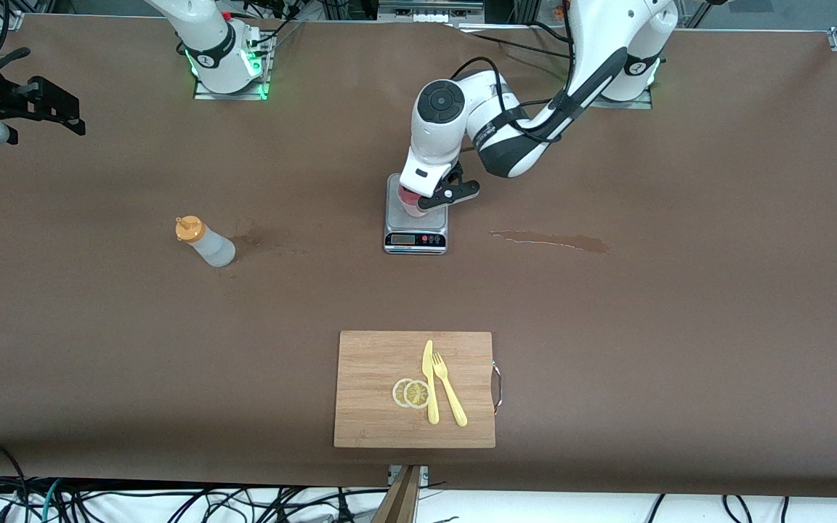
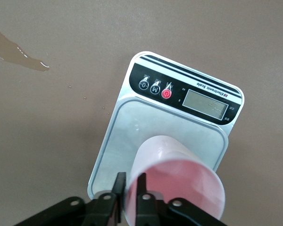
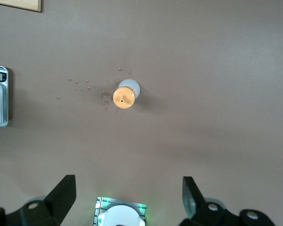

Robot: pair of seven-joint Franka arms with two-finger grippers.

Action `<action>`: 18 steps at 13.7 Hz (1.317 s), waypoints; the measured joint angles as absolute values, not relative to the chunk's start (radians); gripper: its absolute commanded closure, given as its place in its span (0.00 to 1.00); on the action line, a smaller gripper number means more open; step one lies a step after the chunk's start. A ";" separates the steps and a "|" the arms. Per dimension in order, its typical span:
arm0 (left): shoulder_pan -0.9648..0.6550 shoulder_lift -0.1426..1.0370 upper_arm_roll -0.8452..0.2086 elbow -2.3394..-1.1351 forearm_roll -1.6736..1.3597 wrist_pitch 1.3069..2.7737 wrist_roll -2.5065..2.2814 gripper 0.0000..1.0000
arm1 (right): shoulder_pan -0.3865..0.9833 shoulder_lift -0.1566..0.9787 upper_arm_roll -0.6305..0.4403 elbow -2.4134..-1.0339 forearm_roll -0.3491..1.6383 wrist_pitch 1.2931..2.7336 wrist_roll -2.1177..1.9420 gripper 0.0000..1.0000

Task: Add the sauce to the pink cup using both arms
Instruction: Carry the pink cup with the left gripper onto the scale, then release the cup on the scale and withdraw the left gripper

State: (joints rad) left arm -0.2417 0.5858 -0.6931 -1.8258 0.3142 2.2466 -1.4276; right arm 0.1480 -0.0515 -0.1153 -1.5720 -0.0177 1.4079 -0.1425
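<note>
Right gripper [image 3: 127,197] high over the table [image 1: 680,305], fingers spread, empty, arm waiting. Sauce [image 1: 205,242] upright toward the right arm's end. Pink cup [image 2: 177,181] on the scale [image 1: 416,221]; left gripper [image 2: 130,190] letting go of its rim, narrowly parted fingers opening.

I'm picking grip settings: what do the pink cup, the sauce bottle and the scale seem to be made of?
Pink cup: thin matte plastic, probably; light shows through its wall.
Sauce bottle: cloudy, soft-looking plastic with an opaque orange cap.
Scale: brushed-metal-looking platform, glossy black panel; could be metal-coloured plastic.
</note>
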 measured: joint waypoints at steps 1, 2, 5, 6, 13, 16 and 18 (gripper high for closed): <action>-0.242 0.586 -0.693 -1.824 0.315 2.246 -1.428 0.00 | 0.148 -0.051 -0.115 -1.572 -0.018 1.408 -0.142 0.00; -0.242 0.586 -0.693 -1.823 0.315 2.245 -1.427 0.00 | 0.148 -0.051 -0.115 -1.572 -0.018 1.408 -0.142 0.00; -0.243 0.571 -0.697 -1.794 0.316 2.164 -1.419 0.00 | 0.148 -0.051 -0.115 -1.572 -0.018 1.408 -0.143 0.00; -0.243 0.557 -0.698 -1.771 0.315 2.122 -1.414 0.00 | 0.148 -0.051 -0.115 -1.572 -0.018 1.408 -0.143 0.00; -0.189 0.466 -0.706 -1.523 0.236 1.680 -1.214 0.00 | 0.149 -0.038 -0.115 -1.577 0.047 1.414 -0.263 0.00; -0.076 0.460 -0.706 -1.413 0.225 1.520 -1.015 0.00 | 0.147 -0.028 -0.115 -1.612 0.106 1.457 -0.382 0.00; 0.014 0.449 -0.705 -1.384 0.222 1.455 -0.867 0.00 | 0.139 -0.022 -0.116 -1.646 0.138 1.492 -0.474 0.00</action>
State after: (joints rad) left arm 0.0140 0.4488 -0.7054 -1.3844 0.2223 1.4545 -0.8668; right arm 0.1393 -0.0221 -0.1163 -1.6464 0.1381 1.4917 -0.4744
